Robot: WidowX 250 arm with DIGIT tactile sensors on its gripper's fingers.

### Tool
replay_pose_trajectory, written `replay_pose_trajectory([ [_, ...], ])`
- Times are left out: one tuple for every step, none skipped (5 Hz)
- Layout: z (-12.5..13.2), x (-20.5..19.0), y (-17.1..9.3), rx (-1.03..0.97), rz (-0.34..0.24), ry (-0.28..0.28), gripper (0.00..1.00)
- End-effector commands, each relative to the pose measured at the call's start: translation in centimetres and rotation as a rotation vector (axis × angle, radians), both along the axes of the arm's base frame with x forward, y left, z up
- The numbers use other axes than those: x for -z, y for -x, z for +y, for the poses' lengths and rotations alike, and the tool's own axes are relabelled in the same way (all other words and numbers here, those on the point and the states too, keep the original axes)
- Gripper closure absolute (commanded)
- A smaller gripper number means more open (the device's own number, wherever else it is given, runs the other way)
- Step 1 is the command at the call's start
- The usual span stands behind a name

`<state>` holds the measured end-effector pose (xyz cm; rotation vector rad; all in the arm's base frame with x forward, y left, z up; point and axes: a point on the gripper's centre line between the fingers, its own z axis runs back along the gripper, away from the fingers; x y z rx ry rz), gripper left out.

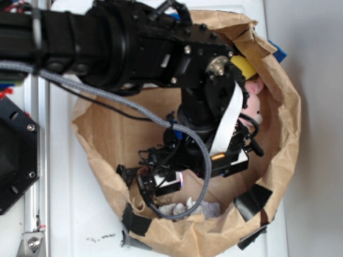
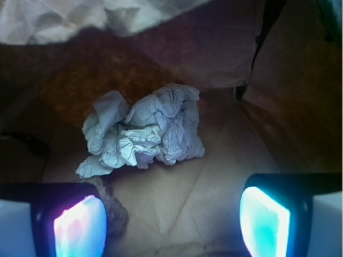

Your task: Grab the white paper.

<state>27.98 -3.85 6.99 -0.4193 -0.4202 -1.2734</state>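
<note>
The gripper (image 2: 171,217) hangs inside the paper bag (image 1: 278,115) with its jaws apart; the two pads (image 2: 80,227) sit at 7 and 5 o'clock in the wrist view, with nothing between them. The paper (image 2: 143,135) lies on the bag floor at the centre of the wrist view, toward 12 o'clock from the pads and clear of both. In the exterior view the paper (image 1: 179,208) shows as a pale patch at 6 o'clock, largely in view with the cable crossing it.

Probable step: final approach before closing.

Hazards:
- A rough brown lump (image 2: 110,203) sits just beside the left-hand pad. A descent without forward travel could pinch the lump instead of the paper.
- The wad is wide and lumpy. An off-centre closure could catch one loose fold, which may tear or slip.
- The bag wall (image 2: 69,21) stands near the paper at 12 o'clock. Overtravel could push the wad against it or snag the bag.
- The pink toy (image 1: 253,99) lies at 3 o'clock, well apart; low risk.
</note>
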Motion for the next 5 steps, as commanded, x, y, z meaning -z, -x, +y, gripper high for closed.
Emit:
replay_pose_trajectory([
  [-3.4,-0.9,0.3,0.127,-0.066,-0.03,0.0],
  [-4.2,-1.2,1.3,0.184,-0.05,-0.006,0.0],
  [-4.7,-1.3,2.1,0.22,-0.021,0.029,0.0],
  [-5.3,-0.6,2.4,0.243,-0.012,0.027,0.0],
  [-6.4,1.1,1.8,0.279,-0.02,0.041,0.0],
])
